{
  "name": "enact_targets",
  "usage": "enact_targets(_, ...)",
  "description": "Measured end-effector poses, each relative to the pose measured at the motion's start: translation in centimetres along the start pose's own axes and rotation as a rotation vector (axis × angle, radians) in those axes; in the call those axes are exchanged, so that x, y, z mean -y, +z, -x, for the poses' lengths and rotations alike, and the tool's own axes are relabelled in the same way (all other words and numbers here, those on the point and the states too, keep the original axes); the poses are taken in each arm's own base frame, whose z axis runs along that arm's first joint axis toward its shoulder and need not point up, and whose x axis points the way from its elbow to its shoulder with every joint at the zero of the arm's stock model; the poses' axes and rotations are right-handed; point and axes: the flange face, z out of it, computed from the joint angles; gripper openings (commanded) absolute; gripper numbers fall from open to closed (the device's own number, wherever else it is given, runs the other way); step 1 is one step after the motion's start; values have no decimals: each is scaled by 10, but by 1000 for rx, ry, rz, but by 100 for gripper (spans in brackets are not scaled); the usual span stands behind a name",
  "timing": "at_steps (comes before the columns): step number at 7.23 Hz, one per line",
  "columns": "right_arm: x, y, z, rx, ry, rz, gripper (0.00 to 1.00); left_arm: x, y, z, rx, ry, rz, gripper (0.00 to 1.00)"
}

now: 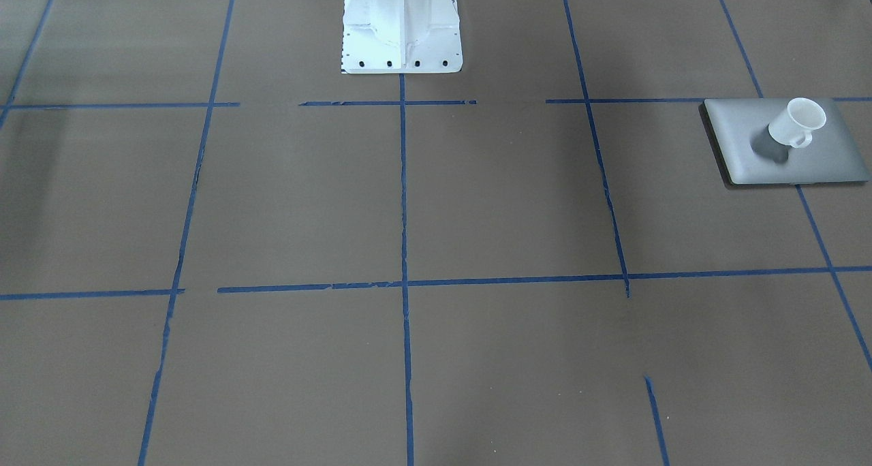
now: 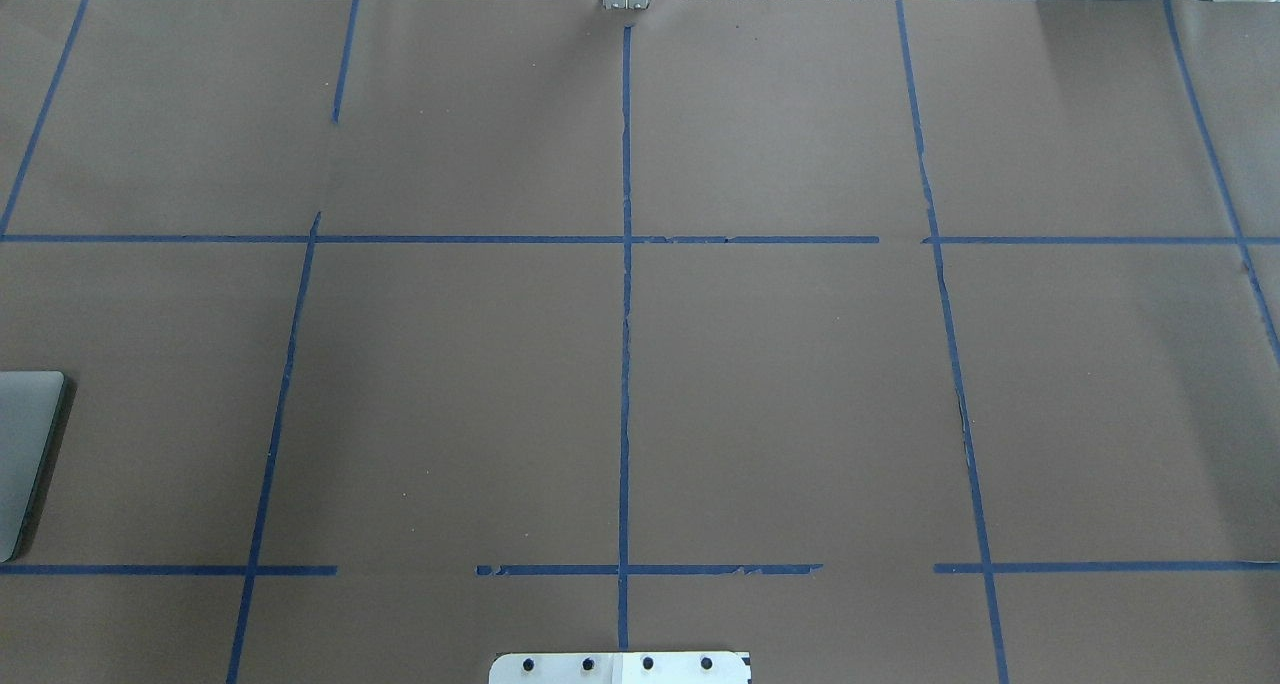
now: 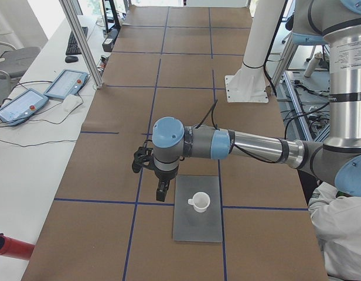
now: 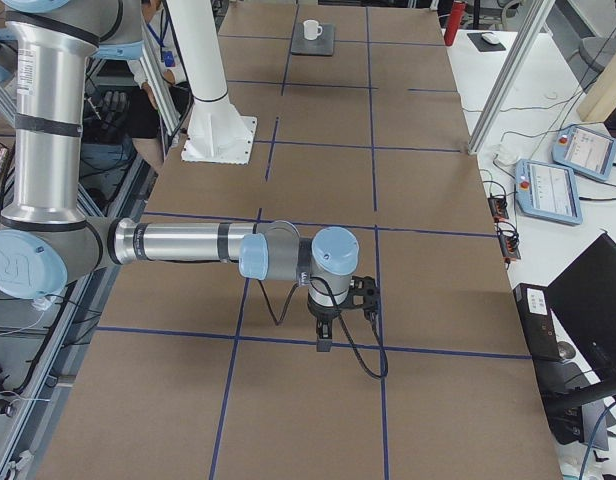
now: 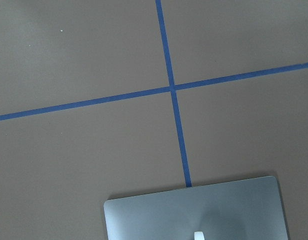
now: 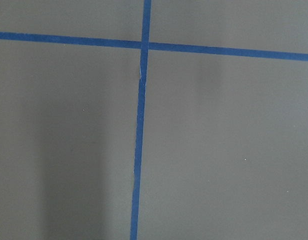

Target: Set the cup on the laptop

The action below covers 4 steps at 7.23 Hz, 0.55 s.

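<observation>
At the table's left end, by the robot's own sides: a closed grey laptop (image 1: 817, 159), flat on the brown paper (image 1: 286, 193). Lies over a blue tape line (image 1: 814, 221), long edges running along the table.

On the lid: a small white cup (image 1: 797, 122). Stands upright, rim up, roughly at the lid's middle, handle turned away from the white robot base (image 1: 402, 23). Touches only the lid.

Beside the laptop in the left side view: the left gripper (image 3: 162, 190), under a wrist with a blue joint cap. Points straight down, apart from the cup, off the laptop's long edge on the side away from the robot. Shows in that side camera alone, so cannot tell whether the jaws stand apart or together. From its wrist camera: a tape crossing, the laptop's near end, and a sliver of white at the bottom edge, too small to name.

Toward the table's other end, well apart from laptop and cup: the right gripper (image 4: 323, 340). Hangs straight down over the paper, close to a tape line. Appears only in the right side camera, so cannot tell the state of its jaws either.
</observation>
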Motion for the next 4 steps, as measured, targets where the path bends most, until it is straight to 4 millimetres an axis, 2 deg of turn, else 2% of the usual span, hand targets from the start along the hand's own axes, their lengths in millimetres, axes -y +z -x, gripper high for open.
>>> enact_targets(4,0,0,0,0,0,0,100,0,5,0,-45,-9,3,100)
